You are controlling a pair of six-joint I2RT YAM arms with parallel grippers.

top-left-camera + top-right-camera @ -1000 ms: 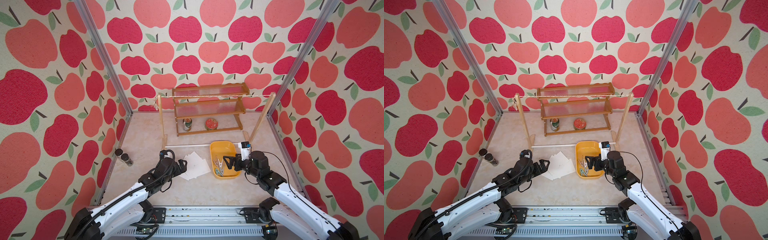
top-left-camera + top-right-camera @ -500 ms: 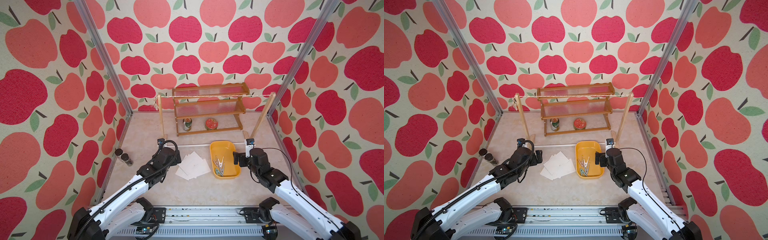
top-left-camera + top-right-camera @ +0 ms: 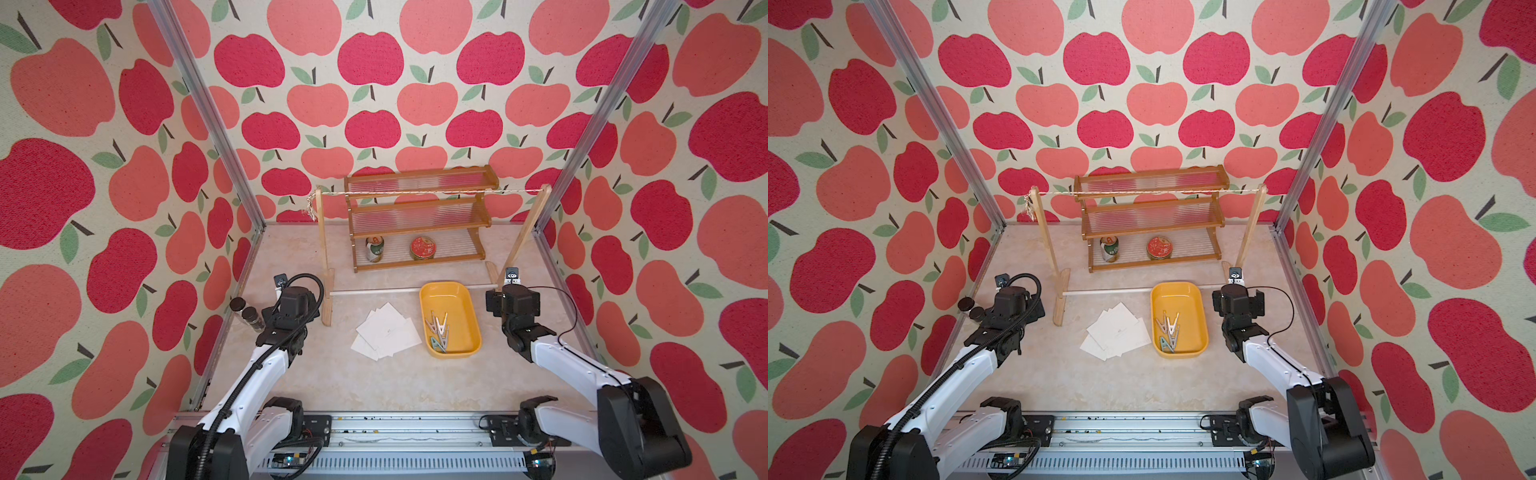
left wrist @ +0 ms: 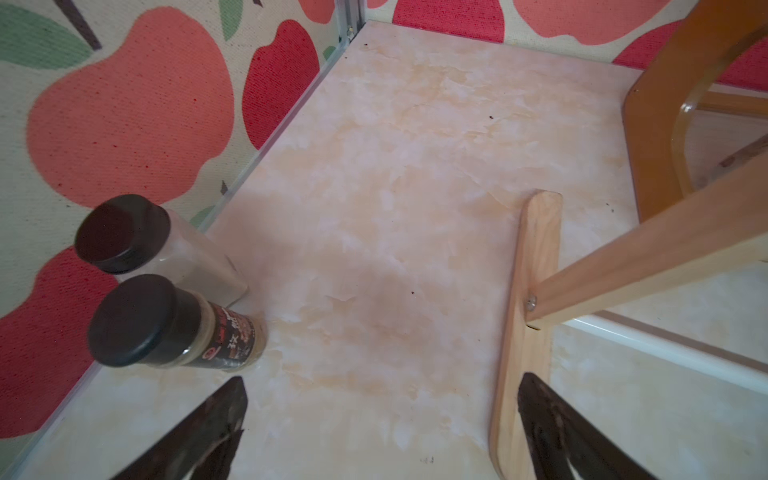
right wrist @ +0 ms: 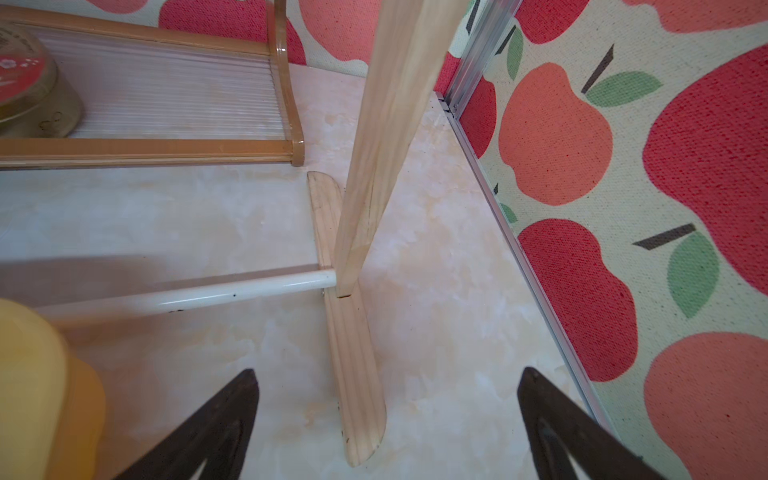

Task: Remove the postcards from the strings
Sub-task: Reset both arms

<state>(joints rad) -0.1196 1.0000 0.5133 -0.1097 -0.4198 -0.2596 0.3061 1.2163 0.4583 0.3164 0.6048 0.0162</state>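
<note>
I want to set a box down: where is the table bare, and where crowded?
Bare: the wide strip between the postcards and the front rail; also between the spice jars and the left post foot. Crowded: the middle, postcards beside yellow tray.

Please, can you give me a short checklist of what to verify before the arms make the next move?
1. The string carries no card and no peg: ok.
2. The postcards lie in a pile on the table: ok.
3. The pegs are in the yellow tray: ok.
4. The left gripper is open and empty: ok.
5. The right gripper is open and empty: ok.
6. Count of postcards in the pile: cannot tell, they overlap.
</note>
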